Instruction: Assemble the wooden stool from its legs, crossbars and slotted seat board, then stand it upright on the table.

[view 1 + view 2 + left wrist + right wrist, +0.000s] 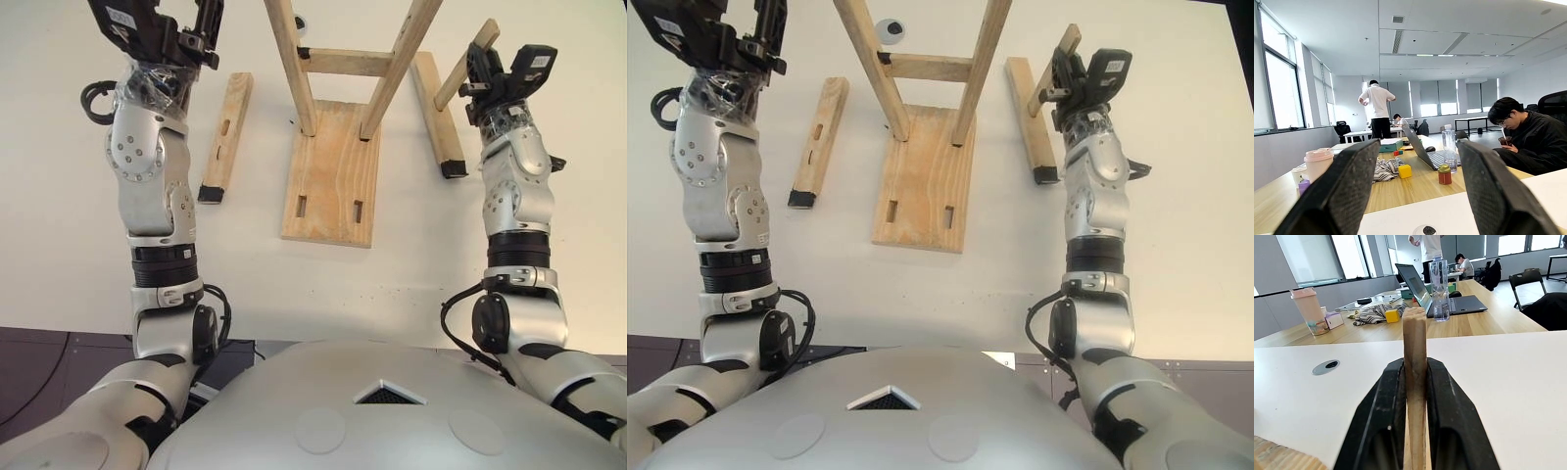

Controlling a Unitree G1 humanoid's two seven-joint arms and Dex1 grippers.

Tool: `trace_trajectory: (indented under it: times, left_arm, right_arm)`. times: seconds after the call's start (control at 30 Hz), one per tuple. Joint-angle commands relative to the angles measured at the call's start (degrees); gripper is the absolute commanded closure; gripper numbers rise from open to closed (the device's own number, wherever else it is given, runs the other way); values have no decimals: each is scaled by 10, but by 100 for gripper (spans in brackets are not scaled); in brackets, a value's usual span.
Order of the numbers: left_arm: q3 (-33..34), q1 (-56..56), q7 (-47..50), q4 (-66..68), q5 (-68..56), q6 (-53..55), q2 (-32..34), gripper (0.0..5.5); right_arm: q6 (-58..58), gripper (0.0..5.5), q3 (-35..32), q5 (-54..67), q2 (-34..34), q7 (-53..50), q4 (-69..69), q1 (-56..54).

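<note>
Right jaws clamp crossbar (pixel 1415 347); upright legs (pixel 297 78) cropped at top.

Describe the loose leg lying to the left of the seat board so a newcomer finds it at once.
Start at the seat board lying mid-table with two legs standing in it. To the robot's left of it one loose leg lies flat, black cap nearest the robot. Unlike the right-hand loose leg, its top face shows two slots.

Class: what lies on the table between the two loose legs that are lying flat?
The slotted seat board, with two upright legs standing in it, joined by a crossbar. Both eye views show this.
</note>
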Motion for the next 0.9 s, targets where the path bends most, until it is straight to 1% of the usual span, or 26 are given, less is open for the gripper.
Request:
trace_trajectory:
  times: [0.03, 0.23, 0.37, 0.5, 0.53, 0.63, 0.7, 0.73, 0.83, 0.9]
  left_arm:
    - [0, 5, 2, 2, 5, -4, -2, 264]
    - [2, 2, 3, 7, 4, -2, 0, 264]
    - [3, 2, 6, 7, 4, -1, -1, 264]
    - [3, 1, 6, 9, 4, -2, 0, 264]
    - [3, 2, 7, 9, 5, -3, 0, 264]
    - [2, 5, 7, 8, 9, -7, 0, 264]
    - [6, 8, 11, 6, 9, -9, 2, 264]
    - [7, 8, 13, 7, 9, -10, 3, 264]
    - [6, 12, 16, 6, 10, -9, 3, 264]
    - [1, 13, 15, 6, 12, -8, 0, 264]
  right_arm:
    - [-29, 512, 10, -34, -3, 12, 59, 47]
    - [-95, 512, 32, -62, 4, 32, 111, 86]
    - [-100, 512, 33, -59, 3, 33, 112, 80]
    - [-81, 512, 27, -51, -7, 32, 67, 93]
    - [-64, 474, 25, -47, -14, 33, 42, 102]
    - [33, 420, 18, -38, -56, 41, -82, 137]
    - [126, 380, 18, -27, -87, 50, -155, 151]
    - [166, 370, 19, -24, -99, 52, -181, 157]
    - [304, 313, 30, -8, -120, 56, -255, 164]
    - [362, 276, 36, -7, -123, 49, -283, 163]
